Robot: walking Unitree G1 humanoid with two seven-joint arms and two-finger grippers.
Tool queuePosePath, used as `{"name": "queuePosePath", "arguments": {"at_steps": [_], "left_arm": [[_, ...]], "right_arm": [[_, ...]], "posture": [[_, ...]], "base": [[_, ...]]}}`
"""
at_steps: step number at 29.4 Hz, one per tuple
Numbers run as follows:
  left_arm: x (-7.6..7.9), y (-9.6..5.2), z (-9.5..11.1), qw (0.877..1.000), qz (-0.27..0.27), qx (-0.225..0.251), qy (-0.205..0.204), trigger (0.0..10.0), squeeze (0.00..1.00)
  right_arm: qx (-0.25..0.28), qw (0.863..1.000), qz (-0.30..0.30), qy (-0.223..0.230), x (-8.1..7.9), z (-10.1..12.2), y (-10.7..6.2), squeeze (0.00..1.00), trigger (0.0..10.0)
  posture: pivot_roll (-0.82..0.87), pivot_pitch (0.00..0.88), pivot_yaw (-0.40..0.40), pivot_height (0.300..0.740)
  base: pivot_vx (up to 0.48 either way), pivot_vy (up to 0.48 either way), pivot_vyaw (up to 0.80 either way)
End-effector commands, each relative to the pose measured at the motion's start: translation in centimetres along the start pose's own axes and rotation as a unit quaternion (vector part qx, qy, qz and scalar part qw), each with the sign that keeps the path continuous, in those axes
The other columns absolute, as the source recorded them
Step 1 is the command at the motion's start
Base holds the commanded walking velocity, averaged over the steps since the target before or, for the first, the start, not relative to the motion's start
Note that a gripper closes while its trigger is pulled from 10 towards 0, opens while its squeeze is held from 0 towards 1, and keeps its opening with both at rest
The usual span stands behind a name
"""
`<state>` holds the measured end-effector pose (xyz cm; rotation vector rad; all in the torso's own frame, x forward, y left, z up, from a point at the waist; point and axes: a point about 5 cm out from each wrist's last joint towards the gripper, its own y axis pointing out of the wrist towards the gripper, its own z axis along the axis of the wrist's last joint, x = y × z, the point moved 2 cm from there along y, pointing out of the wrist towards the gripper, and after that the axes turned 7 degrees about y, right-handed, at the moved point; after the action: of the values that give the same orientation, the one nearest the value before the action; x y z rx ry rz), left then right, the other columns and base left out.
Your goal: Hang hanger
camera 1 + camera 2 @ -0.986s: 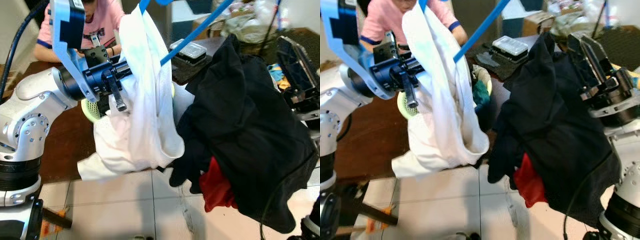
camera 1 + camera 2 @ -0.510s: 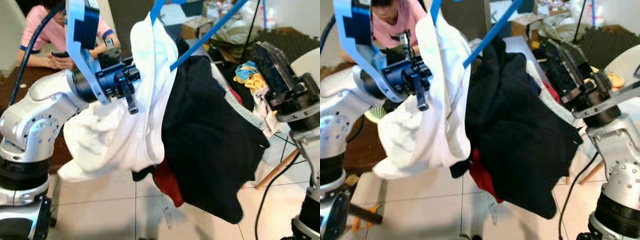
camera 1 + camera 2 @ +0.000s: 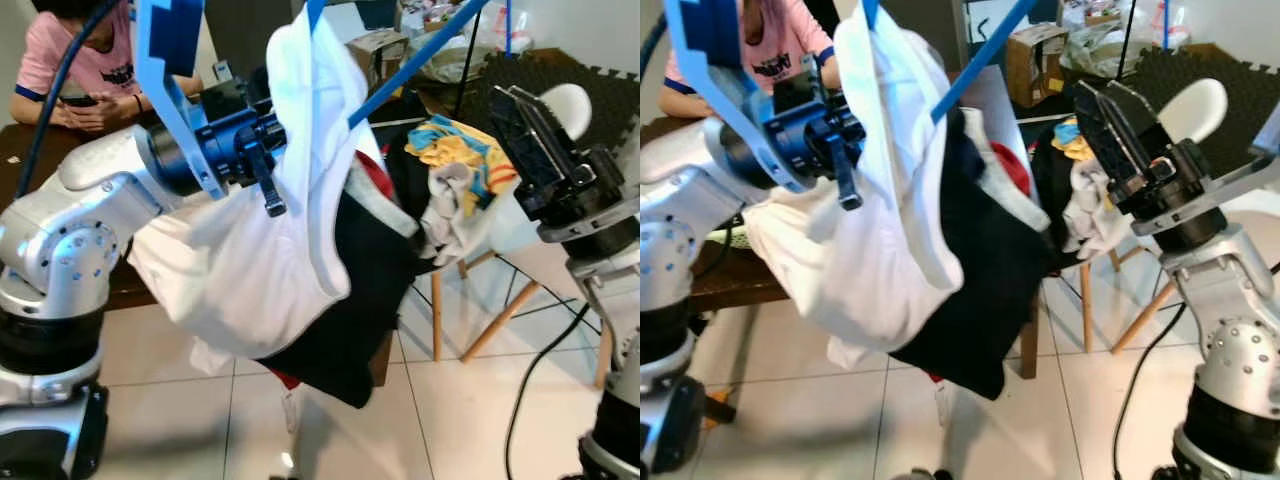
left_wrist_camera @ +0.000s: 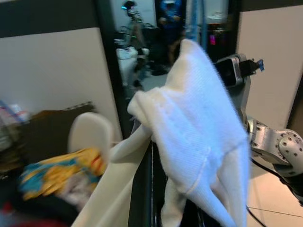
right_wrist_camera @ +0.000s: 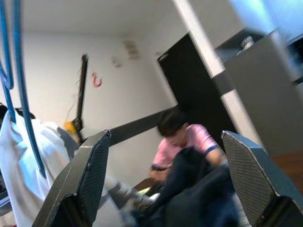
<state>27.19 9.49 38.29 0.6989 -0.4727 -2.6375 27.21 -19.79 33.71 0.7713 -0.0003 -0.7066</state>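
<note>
Holding the blue hanger point(image 3: 400, 62) high at the robot's front, the left gripper point(image 3: 262, 165) is pressed into the white garment point(image 3: 255, 270) draped on it; the cloth hides the fingertips, so their closure cannot be confirmed. The right gripper point(image 3: 1118, 135) stands spread wide, empty, beside the load. A black garment point(image 3: 980, 280) sags beneath the white one.

Risks: the layered cloth may slide off the tilted hanger, or snag the chair point(image 3: 560, 105) heaped with clothes point(image 3: 450, 165) nearby. A seated person point(image 3: 780, 50) wears a pink shirt with print, probably lettering, unreadable.
</note>
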Motion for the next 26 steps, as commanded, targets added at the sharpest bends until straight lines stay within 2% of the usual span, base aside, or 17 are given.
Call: {"name": "queuePosePath", "arguments": {"at_steps": [1,20,26], "left_arm": [[0.2,0.1,0.7,1.000,-0.004,0.009,0.011,10.0,0.00],[1.0,0.5,0.4,1.000,-0.020,-0.006,0.012,10.0,0.00],[1.1,0.4,0.3,0.999,-0.024,-0.016,0.014,10.0,0.00]], "right_arm": [[-0.008,1.000,0.011,-0.005,-0.5,-0.3,0.3,0.00,10.0],[-0.038,0.999,0.021,-0.005,-0.7,-1.2,0.2,0.00,10.0],[-0.049,0.999,0.010,-0.010,-0.2,-1.5,-0.1,0.00,10.0]], "posture": [[0.07,0.159,0.116,0.740],[0.06,0.152,0.110,0.740],[0.07,0.158,0.108,0.740]], "base": [[0.000,0.000,0.00],[-0.343,0.000,0.00],[-0.368,0.000,0.00]]}}
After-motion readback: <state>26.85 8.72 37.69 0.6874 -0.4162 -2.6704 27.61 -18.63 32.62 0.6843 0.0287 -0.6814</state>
